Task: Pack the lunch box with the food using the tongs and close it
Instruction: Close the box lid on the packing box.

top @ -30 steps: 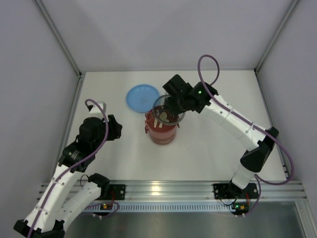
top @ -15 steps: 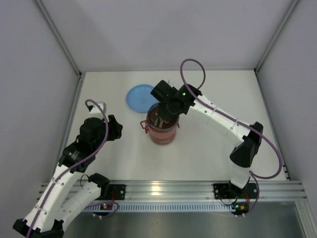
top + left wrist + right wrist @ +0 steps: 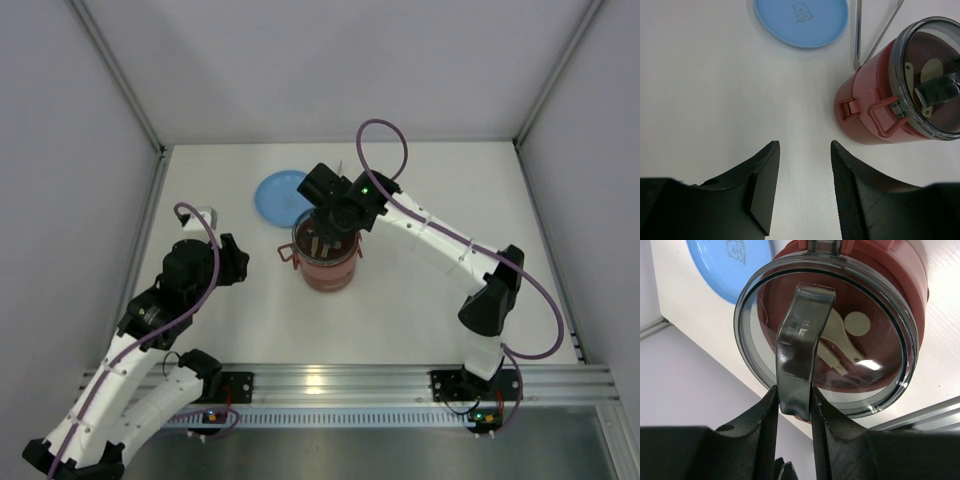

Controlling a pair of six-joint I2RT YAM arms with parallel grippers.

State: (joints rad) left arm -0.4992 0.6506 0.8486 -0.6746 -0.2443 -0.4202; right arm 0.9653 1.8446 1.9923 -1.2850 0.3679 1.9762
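Black fingers of left gripper spread, empty, near-left of lunch box. On top of lunch box, grey lid handle pinched between right gripper fingers. Just beyond lunch box, silver tongs on table; beyond-left, blue plate.

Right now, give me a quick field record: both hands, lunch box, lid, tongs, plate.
right hand: shut on lid handle, above the lunch box
left hand: open, empty, over the table, apart from the box
top lid: sitting on the box; side clasp state unclear
tongs: lying on the table behind the box, not held
blue plate: behind-left of the box, nothing on it
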